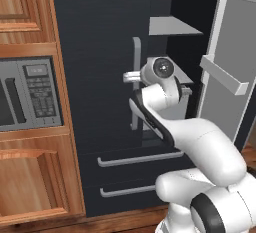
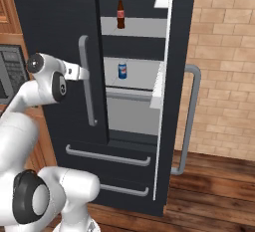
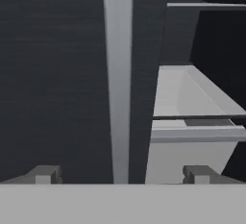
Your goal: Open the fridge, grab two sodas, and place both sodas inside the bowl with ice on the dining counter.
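Black French-door fridge, right door swung open, left door shut. Gripper jaws wide, empty, straddling grey bar handle of left door. Brown soda bottle on upper shelf near left edge, blue can on shelf below. Microwave in wood cabinetry to left, brick wall to right, wood floor.

Black fridge, blue can
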